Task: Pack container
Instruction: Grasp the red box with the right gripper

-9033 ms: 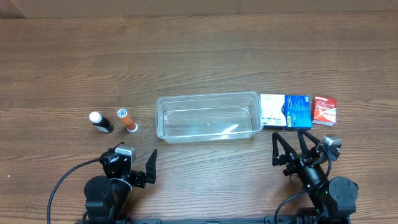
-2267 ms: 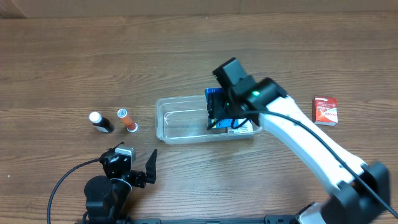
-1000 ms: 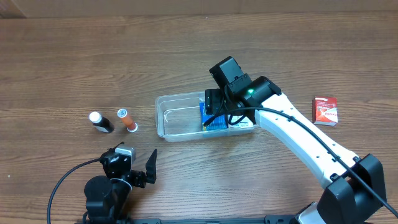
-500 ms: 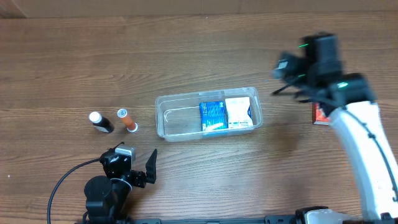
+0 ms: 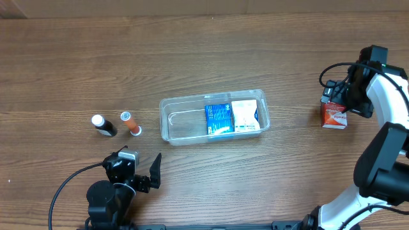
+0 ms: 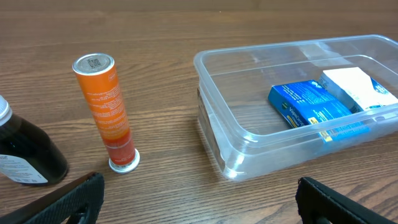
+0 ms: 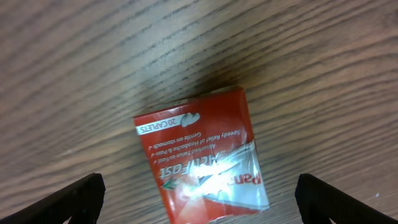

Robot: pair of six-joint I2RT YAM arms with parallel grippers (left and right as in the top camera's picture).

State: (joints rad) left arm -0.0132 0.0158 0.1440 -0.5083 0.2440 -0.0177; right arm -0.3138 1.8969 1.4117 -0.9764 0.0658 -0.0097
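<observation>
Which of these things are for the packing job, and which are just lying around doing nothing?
For the job:
- container, the clear tub
- blue box and white box, already inside it
- red box, out on the table
- orange tube and dark bottle, standing nearby, probably waiting to go in

Just lying about:
- nothing loose that I can see, only the wooden table underneath

Here we are at what looks every bit like a robotics lab bench: a plain wood-grain table (image 5: pixel 192 51) with two robot arms rising from its near edge, the black left arm (image 5: pixel 112 191) and the white right arm (image 5: pixel 393 96). Just a few staged props sit spaced out, a clear container (image 5: pixel 167 128), a red box (image 5: pixel 335 116), an orange tube (image 5: pixel 130 123) and a dark bottle (image 5: pixel 102 125).
</observation>
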